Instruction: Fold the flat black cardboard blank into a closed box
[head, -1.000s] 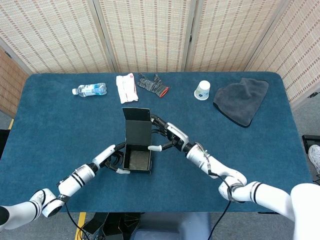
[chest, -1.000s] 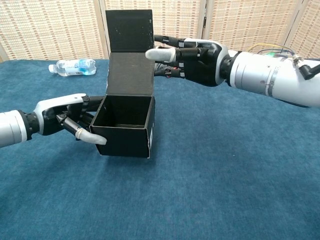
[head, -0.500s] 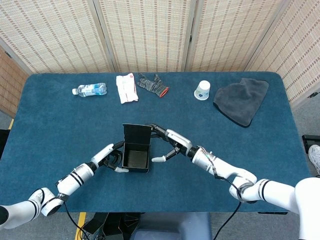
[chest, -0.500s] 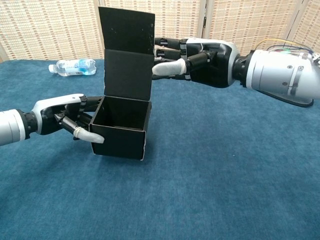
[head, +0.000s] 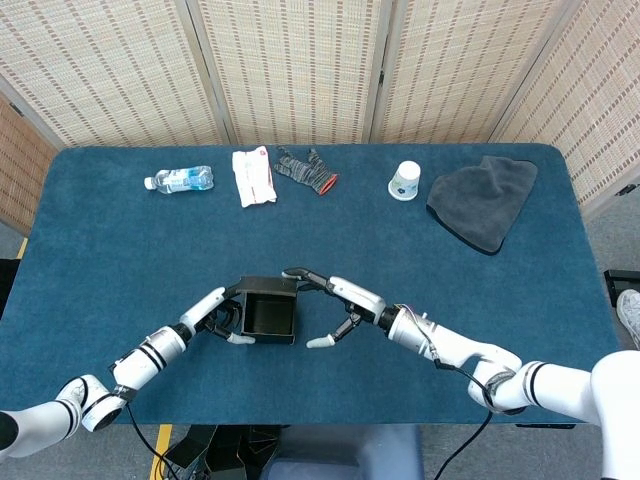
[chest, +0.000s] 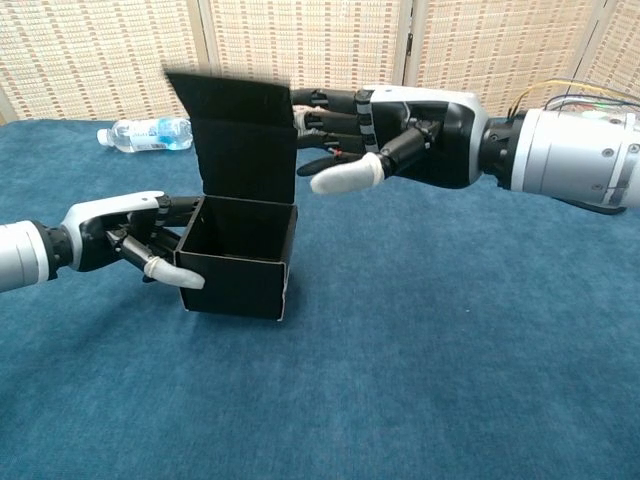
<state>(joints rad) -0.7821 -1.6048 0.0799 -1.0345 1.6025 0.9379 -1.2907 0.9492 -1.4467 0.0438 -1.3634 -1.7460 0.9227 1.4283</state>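
The black cardboard box (chest: 235, 268) stands open-topped on the blue table, left of centre; from above, the box (head: 268, 314) shows its dark inside. Its lid (chest: 243, 135) rises from the back wall, and the top flap tips toward me. My left hand (chest: 135, 243) grips the box's left wall, thumb on the front corner; from above, the left hand (head: 222, 317) sits at the box's left side. My right hand (chest: 385, 135) reaches in from the right with fingers stretched behind the lid and thumb sticking out apart. From above, the right hand (head: 335, 303) lies right of the box.
Along the far edge lie a water bottle (head: 180, 179), a white packet (head: 252, 176), a grey glove (head: 306, 169), a paper cup (head: 404, 180) and a dark grey cloth (head: 483, 200). The bottle (chest: 146, 133) shows behind the box in the chest view.
The lid has swung from leaning back to roughly upright, its top flap bending down. My right hand followed it toward me. The left hand kept its grip.
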